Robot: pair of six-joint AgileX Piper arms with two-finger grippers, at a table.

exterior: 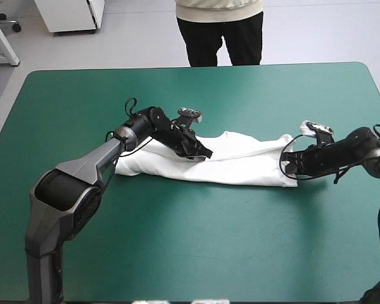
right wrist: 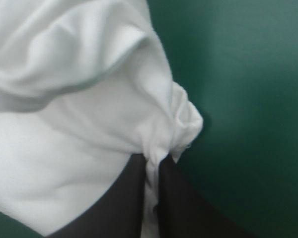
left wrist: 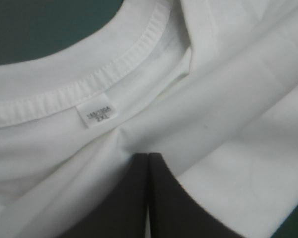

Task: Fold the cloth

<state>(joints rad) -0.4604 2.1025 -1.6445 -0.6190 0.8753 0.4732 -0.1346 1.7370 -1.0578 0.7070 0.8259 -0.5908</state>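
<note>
T-shirt [exterior: 247, 166] is lying as a long flattened band across the middle of the teal-green cover [exterior: 196, 247]. Left gripper [exterior: 204, 154] is over it by the collar, fingers closed on nothing; right gripper [exterior: 291, 170] is nipping a bunched fold at the band's right end. Only the left wrist view is showing the ribbed collar [left wrist: 114, 67] and its label [left wrist: 100, 115], marked 2XL.

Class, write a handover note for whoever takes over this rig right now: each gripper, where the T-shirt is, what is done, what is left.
Left gripper: shut on nothing, with the collar and label just ahead of it.
Right gripper: shut on the T-shirt's end nearest the right edge of the table.
T-shirt: a long band lying across mid-table.
Done: apparently folded lengthwise.
Left: fold the band into a bundle.
</note>
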